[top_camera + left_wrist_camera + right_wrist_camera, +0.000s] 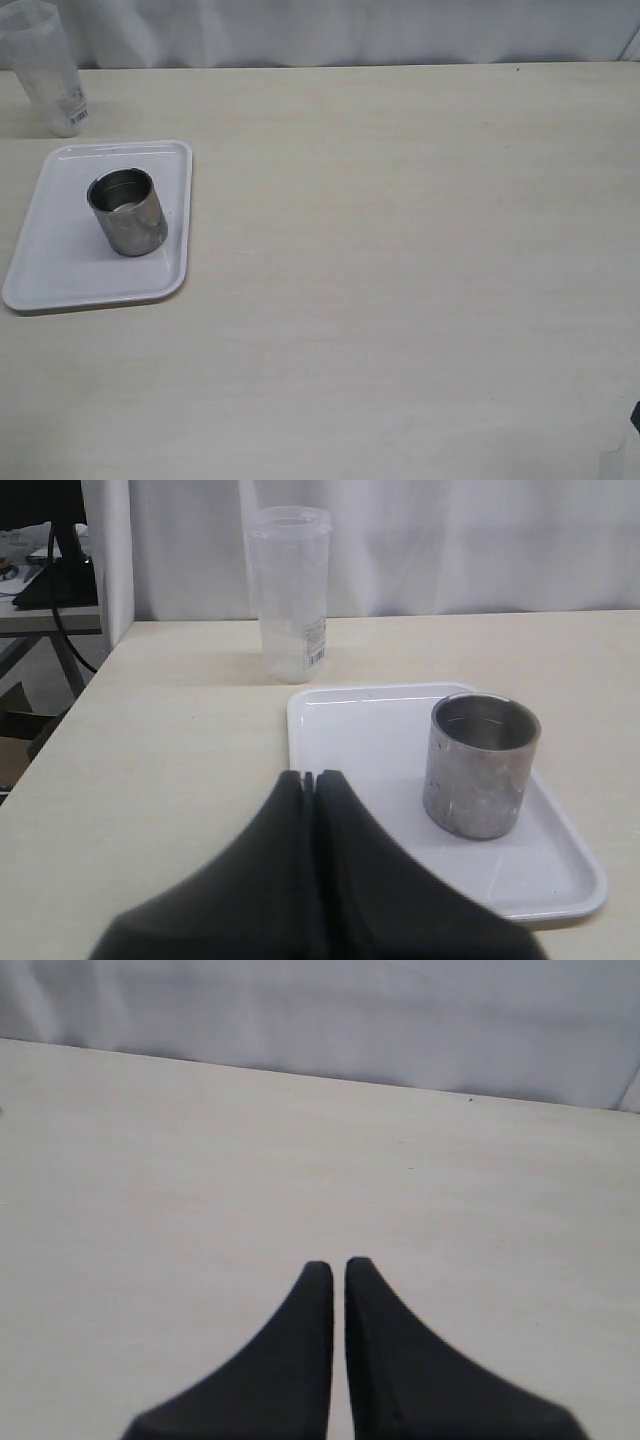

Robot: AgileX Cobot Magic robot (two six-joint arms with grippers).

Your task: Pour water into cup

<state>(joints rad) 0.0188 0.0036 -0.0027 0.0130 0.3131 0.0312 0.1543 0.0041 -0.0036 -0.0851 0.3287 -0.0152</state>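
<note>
Short brushed-steel cup (128, 212) upright on a white rectangular tray (60, 282), left side of the pale wooden table (400, 250) — nothing's holding it.
Tall clear plastic beaker (50, 75) stands just behind the tray; left gripper (308, 778) has its fingers pressed together, right gripper (338, 1265) pinched nearly touching — both empty.

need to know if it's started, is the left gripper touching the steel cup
Apart. The left wrist view shows bare tray between the shut left gripper and the cup.
</note>
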